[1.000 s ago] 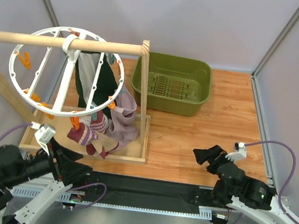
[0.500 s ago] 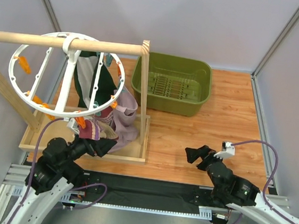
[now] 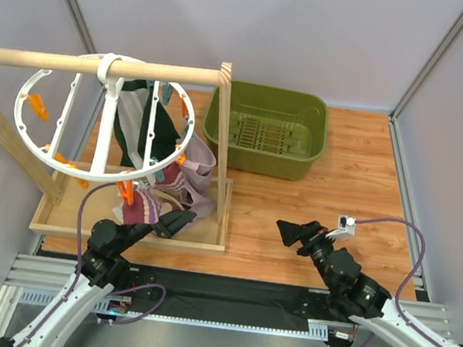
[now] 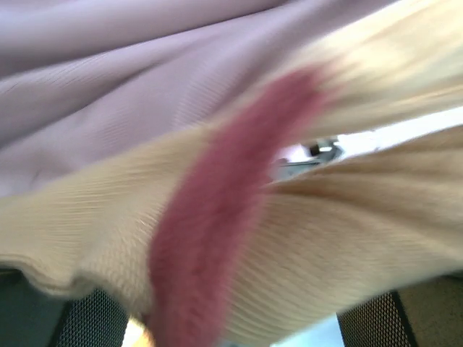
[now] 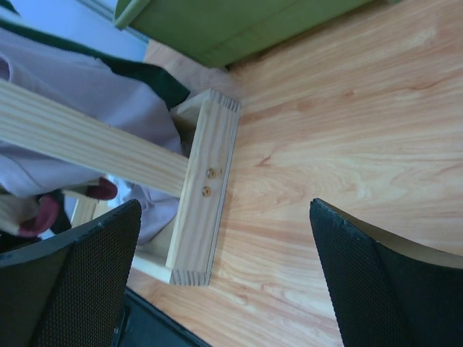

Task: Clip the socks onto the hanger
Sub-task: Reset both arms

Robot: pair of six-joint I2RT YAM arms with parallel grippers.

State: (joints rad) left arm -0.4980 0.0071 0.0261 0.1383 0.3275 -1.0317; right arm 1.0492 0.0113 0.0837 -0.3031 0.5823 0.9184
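Socks (image 3: 147,204) hang lower left of top view, under near rim of hanger (image 3: 104,127), touching mauve garment (image 3: 199,170), inside wooden frame (image 3: 223,139). My left gripper (image 3: 175,221) right at socks, jaws spread wide; cream-maroon fabric fills its camera, can't tell if gripped. My right gripper (image 3: 290,229) lower centre-right, over floorboards (image 3: 355,178), jaws wide, nothing held.

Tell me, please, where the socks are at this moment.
In the top view the socks hang at lower left, under the near rim of the white hanger, beside the mauve garment, with the left claw right by them.
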